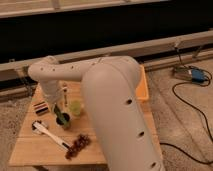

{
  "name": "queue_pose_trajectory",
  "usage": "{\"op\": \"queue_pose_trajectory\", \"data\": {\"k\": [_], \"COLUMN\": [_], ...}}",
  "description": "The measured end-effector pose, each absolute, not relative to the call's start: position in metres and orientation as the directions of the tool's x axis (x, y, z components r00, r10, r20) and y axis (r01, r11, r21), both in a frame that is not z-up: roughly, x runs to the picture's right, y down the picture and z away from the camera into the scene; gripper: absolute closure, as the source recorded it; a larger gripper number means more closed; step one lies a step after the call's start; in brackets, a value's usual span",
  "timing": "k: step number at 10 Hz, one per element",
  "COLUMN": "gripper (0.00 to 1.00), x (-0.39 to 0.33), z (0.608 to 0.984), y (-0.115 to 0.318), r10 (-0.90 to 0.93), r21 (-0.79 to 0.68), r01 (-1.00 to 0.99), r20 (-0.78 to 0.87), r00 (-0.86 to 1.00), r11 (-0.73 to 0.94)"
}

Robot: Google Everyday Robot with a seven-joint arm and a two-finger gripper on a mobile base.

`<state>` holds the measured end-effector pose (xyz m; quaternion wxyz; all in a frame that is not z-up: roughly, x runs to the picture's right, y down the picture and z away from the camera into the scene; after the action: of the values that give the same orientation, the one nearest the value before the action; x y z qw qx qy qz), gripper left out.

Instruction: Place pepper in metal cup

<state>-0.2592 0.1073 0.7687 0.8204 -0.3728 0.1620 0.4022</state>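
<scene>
The metal cup (64,122) is small and dark and stands on the left part of the wooden table (30,150). The slender dark green pepper (58,113) stands slanted with its lower end in the cup and its top leaning left. My gripper (55,104) hangs from the white arm's wrist right above the pepper's top end, at or touching it. The big white arm (115,110) fills the foreground and hides the table's right half.
A translucent light green cup (75,107) stands just right of the metal cup. A dark grape bunch (77,145) and a white utensil (50,134) lie in front. A striped block (41,107) lies left. An orange tray edge (145,85) shows behind the arm. Cables and a blue device (197,75) lie on the floor to the right.
</scene>
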Motion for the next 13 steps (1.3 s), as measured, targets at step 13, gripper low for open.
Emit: {"op": "queue_pose_trajectory", "data": {"k": [13], "gripper": [0.20], "x": [-0.251], "z": [0.774], "y": [0.099], "r10": [0.566], "r21": [-0.471], "r01": [-0.804], "r20": [-0.573], "r00": [0.592], "r11": [0.363]}}
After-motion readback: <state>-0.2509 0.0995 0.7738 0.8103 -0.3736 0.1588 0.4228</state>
